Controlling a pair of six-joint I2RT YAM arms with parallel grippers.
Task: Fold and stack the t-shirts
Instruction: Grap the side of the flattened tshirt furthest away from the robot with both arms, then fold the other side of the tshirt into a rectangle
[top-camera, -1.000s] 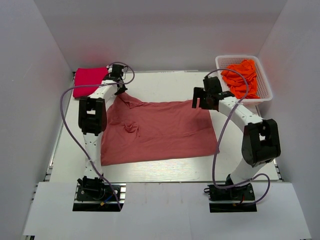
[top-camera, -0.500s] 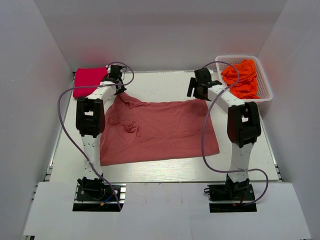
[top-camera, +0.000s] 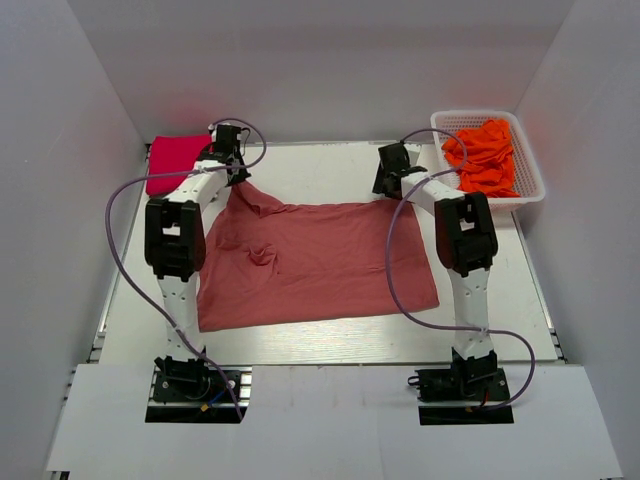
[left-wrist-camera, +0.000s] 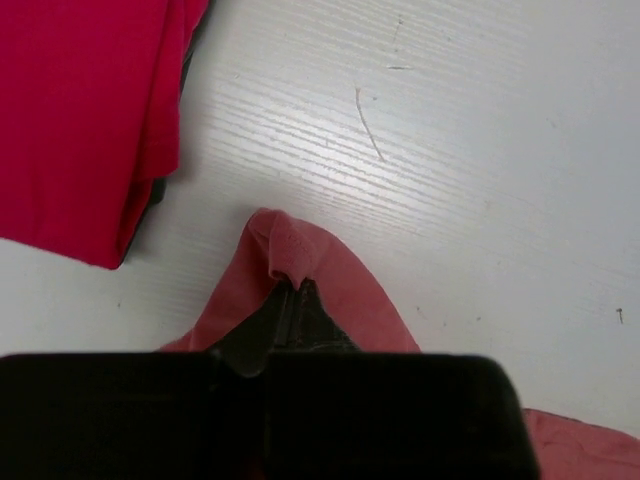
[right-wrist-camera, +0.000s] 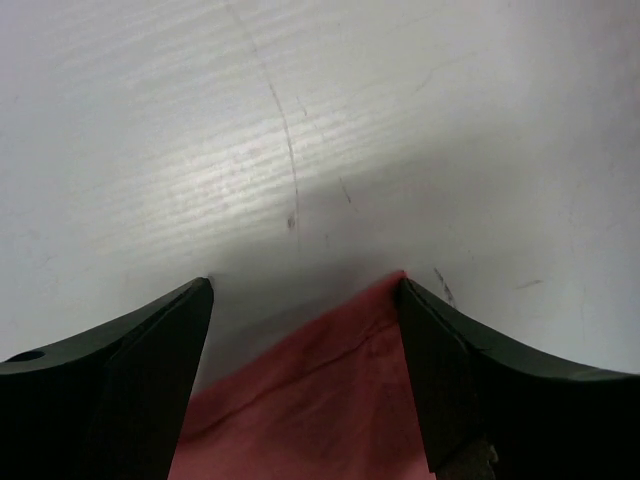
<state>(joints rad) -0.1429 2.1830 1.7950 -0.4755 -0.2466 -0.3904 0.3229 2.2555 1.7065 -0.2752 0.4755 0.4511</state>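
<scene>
The salmon-pink t-shirt (top-camera: 315, 260) lies spread flat across the middle of the tabletop (top-camera: 330, 165), filling the centre of the overhead frame, with a small pucker of cloth left of its centre. Its upper-left corner is drawn up into a peak, and there the left gripper (left-wrist-camera: 295, 290) is clamped tight on a fold of the fabric. At the shirt's upper-right corner the right gripper (right-wrist-camera: 303, 290) stands with its jaws wide apart, one on either side of the corner's tip (the tip sits close against the finger on the right of the wrist frame; whether they touch I cannot tell).

In the upper left of the overhead frame, just beyond the pinched corner, a crimson-pink t-shirt (top-camera: 175, 160) lies folded, apart from the salmon one by a strip of bare white surface. In the upper right a white basket (top-camera: 534, 185) holds a heap of bright orange t-shirts (top-camera: 485, 155).

The right arm's purple cable (top-camera: 387, 270) hangs in a loop across the shirt's right edge, while the left arm's cable (top-camera: 115, 230) loops outward beside the shirt's left side.
</scene>
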